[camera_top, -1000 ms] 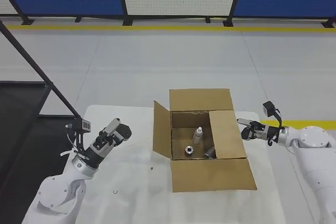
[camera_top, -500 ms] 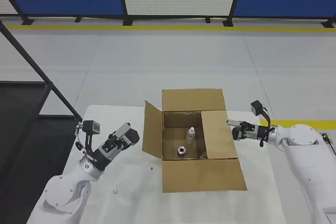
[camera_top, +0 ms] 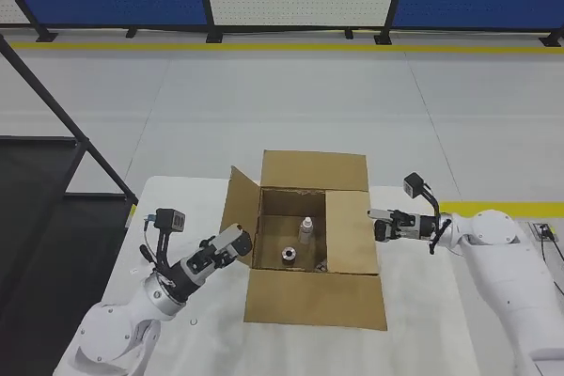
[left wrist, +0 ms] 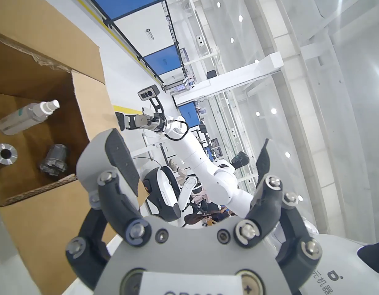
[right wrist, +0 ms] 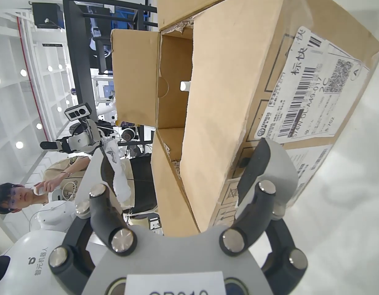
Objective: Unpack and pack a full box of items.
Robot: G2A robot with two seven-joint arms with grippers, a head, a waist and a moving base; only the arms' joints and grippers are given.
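Observation:
An open cardboard box [camera_top: 310,299] stands in the middle of the white table [camera_top: 197,202]. Inside it are a white spray bottle [camera_top: 305,228] [left wrist: 26,116], a metal cylinder [camera_top: 287,254] [left wrist: 5,154] and a dark toothed part [left wrist: 54,161]. My left gripper [camera_top: 235,242] [left wrist: 189,158] is open and holds nothing, close beside the box's left wall at the near end of the raised left flap [camera_top: 242,211]. My right gripper [camera_top: 376,226] [right wrist: 185,170] is open at the outer edge of the right flap [right wrist: 220,99], which runs between its fingers.
A black metal frame [camera_top: 47,141] stands left of the table. The box's far flap [camera_top: 315,169] and near flap lie folded outward. A shipping label [right wrist: 309,93] covers the box's right side. Bare table lies in front of the box and to its right.
The box has slid left across the table, with the right gripper following at its right flap. The left gripper has moved right, up to the box's left side.

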